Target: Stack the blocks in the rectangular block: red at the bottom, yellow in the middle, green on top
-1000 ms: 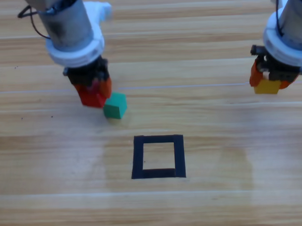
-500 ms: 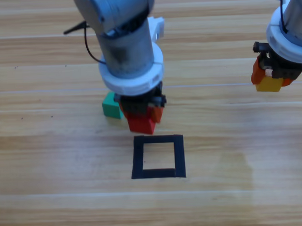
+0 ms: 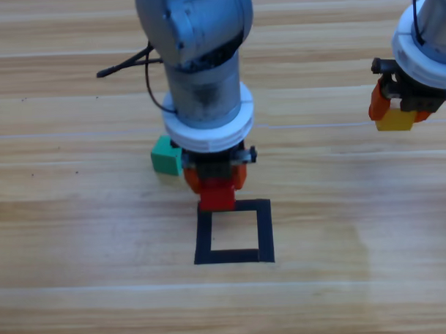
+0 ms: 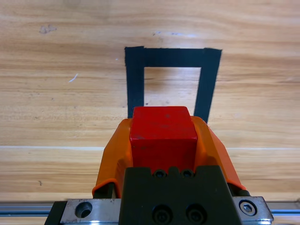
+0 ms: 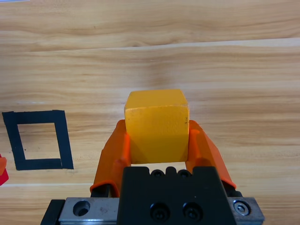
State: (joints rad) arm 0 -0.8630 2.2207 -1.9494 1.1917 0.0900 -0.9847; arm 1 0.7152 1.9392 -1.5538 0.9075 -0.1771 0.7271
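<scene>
Seen from above, the pale wooden worktop [image 3: 81,289] carries the rectangular block [image 3: 233,232] towards its near edge, where the left gripper [image 3: 215,185], jaws clamped on red [image 3: 217,196], hangs over the outline's far-left corner with green [image 3: 165,156] just behind, while the right gripper [image 3: 397,111] waits near the right edge gripping yellow [image 3: 396,120]. The left wrist view shows red [image 4: 162,133] short of the tape's centre, so releasing here could leave it on the tape line. The right wrist view shows yellow [image 5: 156,125] squarely held, well apart from the outline.

Left arm reaches down mid-frame, its end effector [image 3: 216,189] pointing at the tabletop with both orange jaws clamped on a load between them. Right arm hangs far off to that end effector's right, its own end effector [image 3: 397,115] likewise clamped and lifted.
</scene>
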